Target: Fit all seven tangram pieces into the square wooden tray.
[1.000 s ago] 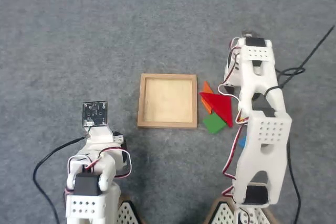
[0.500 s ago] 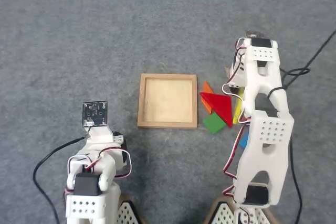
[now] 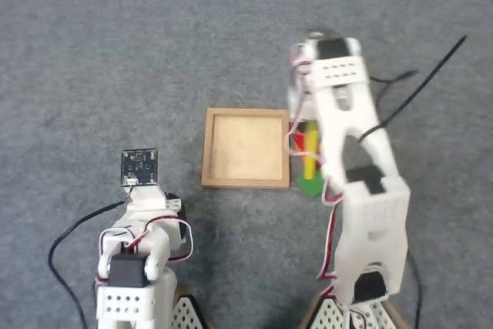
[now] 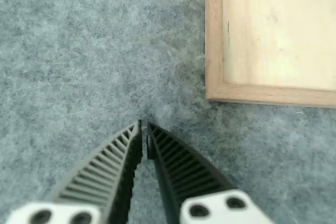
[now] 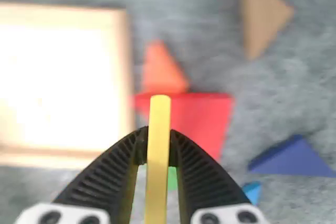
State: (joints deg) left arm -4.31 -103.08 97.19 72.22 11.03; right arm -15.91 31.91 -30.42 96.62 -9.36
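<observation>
High view has the grey felt table (image 3: pixel 115 59) under everything, and the right arm (image 3: pixel 350 136) stretches over it so that its wrist hangs just beside the tray (image 3: pixel 208 148), on the side where the loose pieces lie. The left arm (image 3: pixel 142 229) sits folded near the tray's opposite front corner, probably parked to leave room. The tray is a shallow square of pale wood with a raised rim and a bare floor, so no piece is fitted yet. Just beside its rim lies the red triangle (image 5: pixel 202 116), the biggest piece in sight, with the blue triangle (image 5: pixel 291 158) and the tan triangle (image 5: pixel 260 11) farther from the tray and the small orange triangle (image 5: pixel 161 72) touching the red one's edge. The right gripper (image 5: pixel 157 132) is clamped on the yellow piece (image 5: pixel 158 171), a flat slab held on edge above the red triangle, likely so it can clear the rim. A green piece (image 5: pixel 172 178) peeks from beneath. The left gripper (image 4: pixel 144 127) is closed on nothing, tips nearly touching, near the tray's corner.
</observation>
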